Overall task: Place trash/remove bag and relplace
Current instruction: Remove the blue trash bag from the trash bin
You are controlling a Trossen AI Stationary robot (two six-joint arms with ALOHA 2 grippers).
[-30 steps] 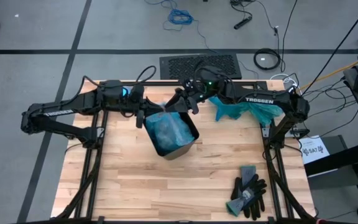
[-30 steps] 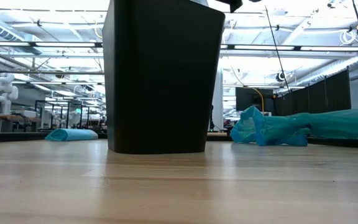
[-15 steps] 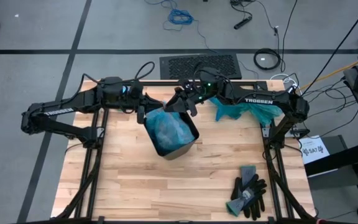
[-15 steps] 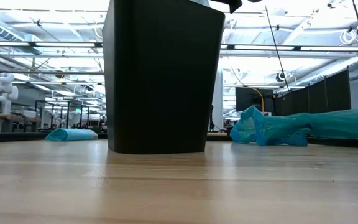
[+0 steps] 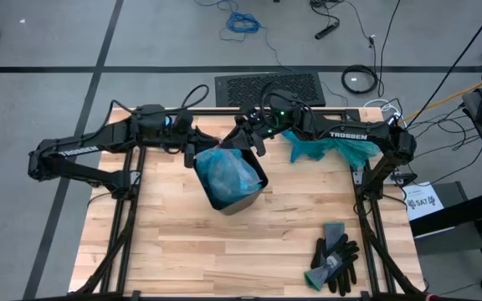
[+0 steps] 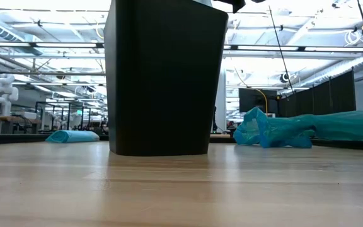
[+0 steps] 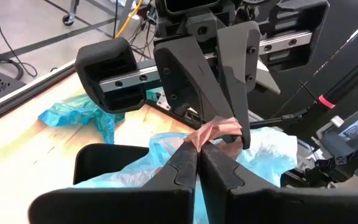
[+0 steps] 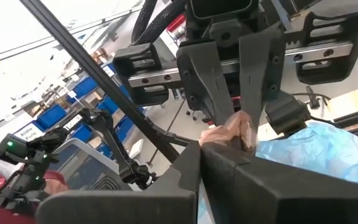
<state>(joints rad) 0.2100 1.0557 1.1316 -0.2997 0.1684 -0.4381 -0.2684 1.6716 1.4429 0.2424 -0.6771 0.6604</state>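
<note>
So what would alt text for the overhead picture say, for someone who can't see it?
Two dark robot arms meet over a black bin lined with a pale blue bag at the back of a wooden table. A teal bag lies under the right arm, and gloves rest near the front right corner.

Both arms reach inward from opposite table sides, wrists nearly level, meeting just above centre. Left end effector, at 9 o'clock of the meeting point, has its fingers pressed together. Right end effector, at 3 o'clock, likewise shows closed fingers.
</note>
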